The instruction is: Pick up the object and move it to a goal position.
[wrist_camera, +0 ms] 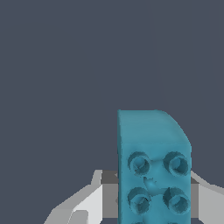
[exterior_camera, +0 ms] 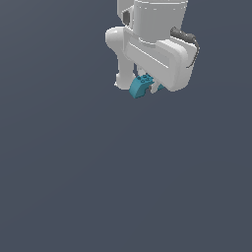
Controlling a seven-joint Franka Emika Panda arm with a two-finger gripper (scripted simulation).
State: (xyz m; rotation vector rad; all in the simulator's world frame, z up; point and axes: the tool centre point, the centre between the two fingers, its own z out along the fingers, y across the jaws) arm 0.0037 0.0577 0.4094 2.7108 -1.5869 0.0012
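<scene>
We carry the teal toy brick (exterior_camera: 141, 86), clenched off-centre in our white gripper (exterior_camera: 146, 84); a jolt could slip it free.

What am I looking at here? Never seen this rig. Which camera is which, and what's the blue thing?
These are simulator renders of one robot arm. The exterior view is taken from a camera off the arm: the white block is the arm's end, with its gripper at the bottom. The wrist view comes from a camera mounted on the arm, looking down past the fingers. The blue thing is a small teal toy brick with studs on top and an arched cutout beneath; up close it is here. It sits between the fingers, apparently gripped. Nothing else shows, only a plain dark grey background.
</scene>
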